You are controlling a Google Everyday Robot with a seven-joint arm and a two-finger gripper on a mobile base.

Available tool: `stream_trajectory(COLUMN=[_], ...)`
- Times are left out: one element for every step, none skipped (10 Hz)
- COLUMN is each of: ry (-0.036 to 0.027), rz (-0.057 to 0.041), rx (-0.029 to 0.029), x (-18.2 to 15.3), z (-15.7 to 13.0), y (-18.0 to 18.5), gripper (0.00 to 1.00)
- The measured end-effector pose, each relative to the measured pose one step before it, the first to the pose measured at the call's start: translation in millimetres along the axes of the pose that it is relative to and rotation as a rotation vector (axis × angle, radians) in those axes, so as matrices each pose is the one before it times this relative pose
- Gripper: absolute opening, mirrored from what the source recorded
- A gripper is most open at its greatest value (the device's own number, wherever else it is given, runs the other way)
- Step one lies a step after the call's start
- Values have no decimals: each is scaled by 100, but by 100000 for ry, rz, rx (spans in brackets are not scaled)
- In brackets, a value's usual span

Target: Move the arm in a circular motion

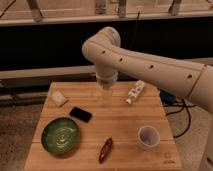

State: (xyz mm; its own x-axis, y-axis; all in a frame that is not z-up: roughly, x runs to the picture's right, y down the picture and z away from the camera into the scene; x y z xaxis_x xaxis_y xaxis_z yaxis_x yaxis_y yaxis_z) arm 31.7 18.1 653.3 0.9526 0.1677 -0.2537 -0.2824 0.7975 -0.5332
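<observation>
The arm (150, 62) is a thick cream-white tube with small dark dots. It reaches in from the right edge, bends at a bulbous joint near the top middle and turns straight down. Its gripper (107, 96), a translucent yellowish tip, hangs over the far middle of the wooden table (120, 125), above the boards and between the black phone and the white bottle. Nothing shows in the gripper.
On the table lie a green plate (60, 135) front left, a black phone (80, 114), a pale packet (58, 98) far left, a white bottle (135, 92) far right, a white cup (148, 136) and a brown-red object (105, 149) at the front. Cables (182, 112) hang at the right.
</observation>
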Motion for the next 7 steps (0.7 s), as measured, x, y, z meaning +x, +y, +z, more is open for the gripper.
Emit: stream_trajectory(ry=[-56, -195, -51, 444, 200, 456, 57], rz=[1065, 1000, 557, 1022, 810, 1867, 1257], rx=[149, 48, 83, -18, 18, 20, -104], x=[-127, -405, -49, 219, 258, 471, -72], z=[-14, -3, -26, 33, -31, 119, 5], y=[-71, 19, -41, 0, 13, -69, 123], gripper=[80, 80, 80, 80, 80, 80, 80])
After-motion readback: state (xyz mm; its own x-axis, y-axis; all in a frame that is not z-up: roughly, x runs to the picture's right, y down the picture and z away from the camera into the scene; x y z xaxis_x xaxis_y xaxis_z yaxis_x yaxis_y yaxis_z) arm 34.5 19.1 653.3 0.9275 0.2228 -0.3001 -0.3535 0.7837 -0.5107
